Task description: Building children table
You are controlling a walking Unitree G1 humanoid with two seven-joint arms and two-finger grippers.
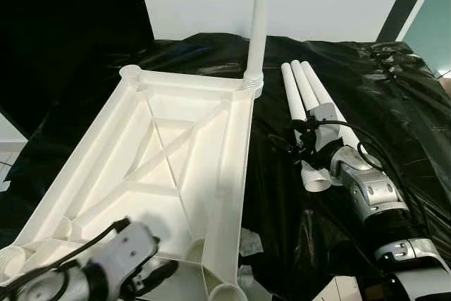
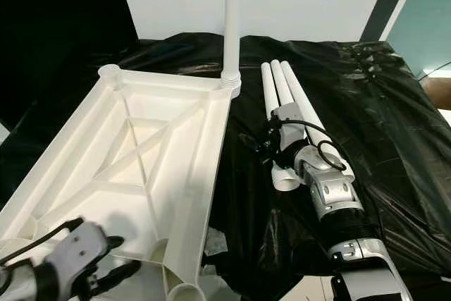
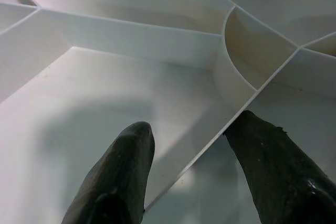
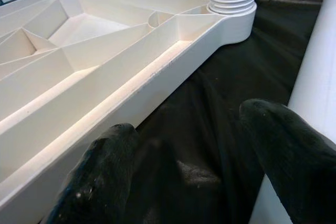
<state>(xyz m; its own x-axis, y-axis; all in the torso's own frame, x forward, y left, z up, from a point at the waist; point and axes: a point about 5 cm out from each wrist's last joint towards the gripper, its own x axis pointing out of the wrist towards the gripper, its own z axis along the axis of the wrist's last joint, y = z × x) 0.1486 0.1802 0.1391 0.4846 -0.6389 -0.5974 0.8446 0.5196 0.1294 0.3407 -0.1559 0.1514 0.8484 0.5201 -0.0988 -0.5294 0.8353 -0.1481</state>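
A black plastic sheet covers the surface. The white ribbed plastic tabletop lies upside down, one white leg standing in its far corner. Three loose white tube legs lie beside it. The right gripper is open just beside them, holding nothing; the left gripper is open astride a tabletop rib.

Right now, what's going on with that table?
Left gripper open over tabletop underside. Right gripper open beside loose legs. One leg fitted upright.
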